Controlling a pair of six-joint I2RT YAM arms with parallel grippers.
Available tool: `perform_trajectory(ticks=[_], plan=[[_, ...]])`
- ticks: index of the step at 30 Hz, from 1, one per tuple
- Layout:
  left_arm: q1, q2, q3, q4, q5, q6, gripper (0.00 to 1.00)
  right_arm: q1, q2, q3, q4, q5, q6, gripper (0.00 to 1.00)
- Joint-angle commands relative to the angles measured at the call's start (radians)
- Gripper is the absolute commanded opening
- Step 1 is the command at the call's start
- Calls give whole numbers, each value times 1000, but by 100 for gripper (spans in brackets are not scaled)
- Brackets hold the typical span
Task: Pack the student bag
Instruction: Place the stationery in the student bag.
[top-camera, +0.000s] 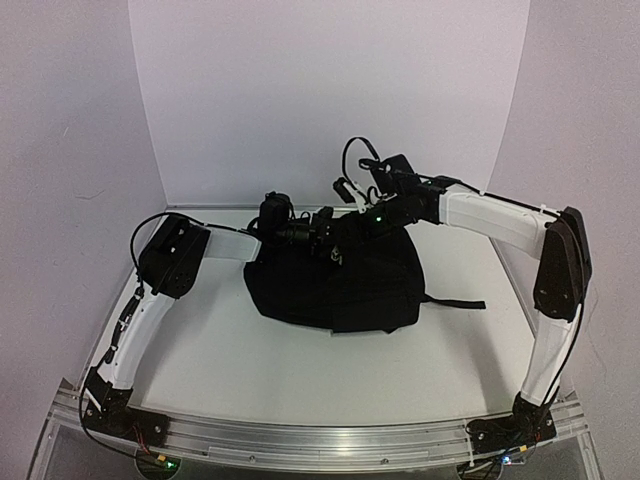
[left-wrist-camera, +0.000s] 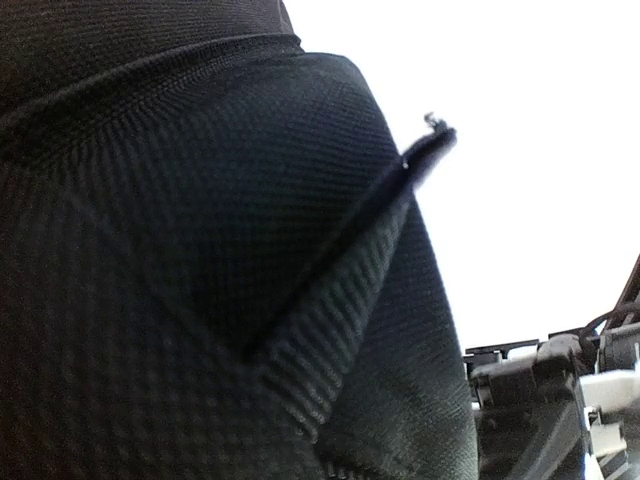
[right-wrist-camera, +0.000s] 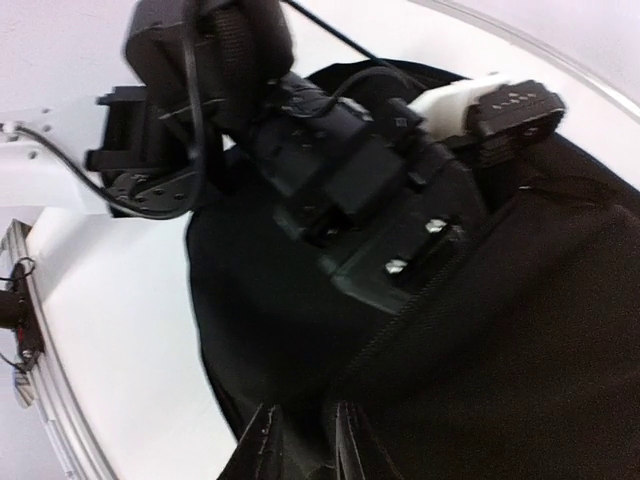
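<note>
Left pincer (top-camera: 322, 238) clenched on student bag (top-camera: 335, 290) at its eleven-o'clock rim, right pincer (right-wrist-camera: 305, 435) slightly parted over the fabric; contents hidden, packing probably at closing stage.

Count logged. Student bag (top-camera: 335, 290): 1, found at desk (top-camera: 230, 370) centre, toward far edge. Strap (top-camera: 455, 303): 1 seen, trailing toward desk's right edge. Arms: 2, left arm (top-camera: 150, 310) and right arm (top-camera: 500, 220). Grippers: 2, left gripper (right-wrist-camera: 395, 280) and right gripper (right-wrist-camera: 305, 445). Fingers (right-wrist-camera: 262, 445) seen on right gripper: 2. Desk: 1.
</note>
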Motion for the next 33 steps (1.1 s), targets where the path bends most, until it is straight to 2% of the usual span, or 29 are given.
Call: perform_trajectory(ticks=[1,4,6,8,11,16,25,33], plan=[[8,-63,44,85,-43,-17,0,27,-80,19,17,-112,-23,37],[-2,-76,16,95,-40,-19,0,-29,-130,23,-35,-88,-41,73],[-3,-85,-9,112,-54,-20,0,-99,-154,42,-88,-80,-29,85],[-7,-82,-5,124,-58,-29,0,-174,-159,44,-145,-67,-28,91],[-16,-67,20,123,-56,-40,0,-265,-157,-18,-195,-28,-16,93],[-30,-64,27,114,-63,-41,0,-363,-68,-120,-198,-94,15,98],[-40,-64,50,56,-85,-14,0,-354,84,-175,-169,-414,60,97],[-75,10,152,-40,-119,10,1,-277,146,-179,-15,-618,212,95]])
